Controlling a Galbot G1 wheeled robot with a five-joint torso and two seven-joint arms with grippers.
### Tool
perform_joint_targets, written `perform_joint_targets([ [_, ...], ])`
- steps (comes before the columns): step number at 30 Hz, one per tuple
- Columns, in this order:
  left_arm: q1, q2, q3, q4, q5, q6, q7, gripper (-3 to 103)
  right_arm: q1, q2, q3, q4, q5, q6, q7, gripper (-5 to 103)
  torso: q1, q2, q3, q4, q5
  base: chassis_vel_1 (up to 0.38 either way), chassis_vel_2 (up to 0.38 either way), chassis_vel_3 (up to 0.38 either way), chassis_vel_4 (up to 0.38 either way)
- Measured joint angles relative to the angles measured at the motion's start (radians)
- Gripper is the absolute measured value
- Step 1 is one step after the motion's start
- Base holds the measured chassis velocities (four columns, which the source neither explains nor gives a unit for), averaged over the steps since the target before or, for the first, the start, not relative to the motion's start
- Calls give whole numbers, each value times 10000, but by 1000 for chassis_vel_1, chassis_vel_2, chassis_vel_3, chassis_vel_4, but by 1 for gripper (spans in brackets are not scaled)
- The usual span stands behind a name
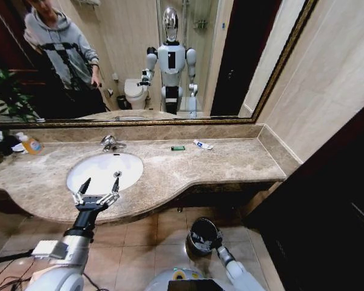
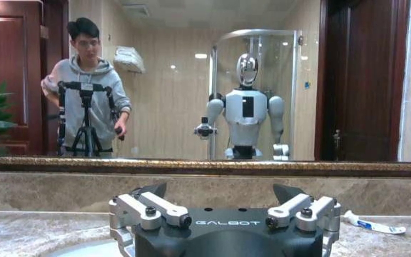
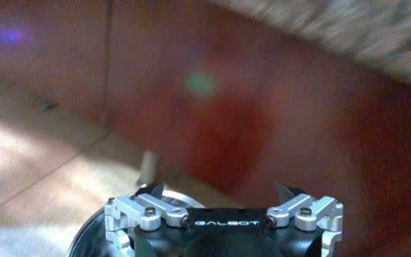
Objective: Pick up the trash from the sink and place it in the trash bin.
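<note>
The white oval sink (image 1: 127, 159) lies in the beige marble counter, with a chrome tap (image 1: 111, 143) behind it. My left gripper (image 1: 97, 190) hovers open over the basin's front edge, nothing between its fingers (image 2: 156, 191). Two pieces of trash lie on the counter to the right of the sink: a small green packet (image 1: 178, 148) and a white tube with a blue end (image 1: 202, 144), the tube also seen past the left gripper (image 2: 374, 225). The dark trash bin (image 1: 200, 232) stands on the floor below the counter. My right gripper (image 3: 220, 190) is open above the bin's rim (image 3: 84, 241).
An orange-yellow pump bottle (image 1: 30, 143) stands at the counter's far left. A wide mirror (image 1: 139, 54) backs the counter. Dark wood panels (image 1: 327, 206) close off the right side. The floor (image 1: 139, 230) below is tiled. A small pale blurred thing (image 3: 148, 163) shows beyond the right fingers.
</note>
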Motion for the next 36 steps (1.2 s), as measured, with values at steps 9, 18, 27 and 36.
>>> perform_joint_targets([
  [9, 0, 0, -1, 0, 0, 0, 0, 100, -3283, -561, 1310, 6129, 1774, -1582, -183, 100, -2, 0, 0, 2, 3, 0, 0, 0, 0],
  [18, 1, 0, 0, 0, 0, 0, 0, 100, -5021, -373, 1866, 10033, 2546, -2458, -250, 100, -2, 1, 0, 2, 3, 0, 0, 0, 0],
  [27, 0, 0, 0, 0, 1, 0, 1, 100, -5136, -418, 1867, 12422, 2949, -3417, -210, 100, -1, 1, 0, 2, 3, 0, 0, 0, 0],
  [36, 0, 1, 0, 0, 0, 0, 0, 100, -3963, -740, 1501, 12998, 3246, -4120, -163, 100, -1, 1, 0, 3, 4, 0, 0, 0, 0],
])
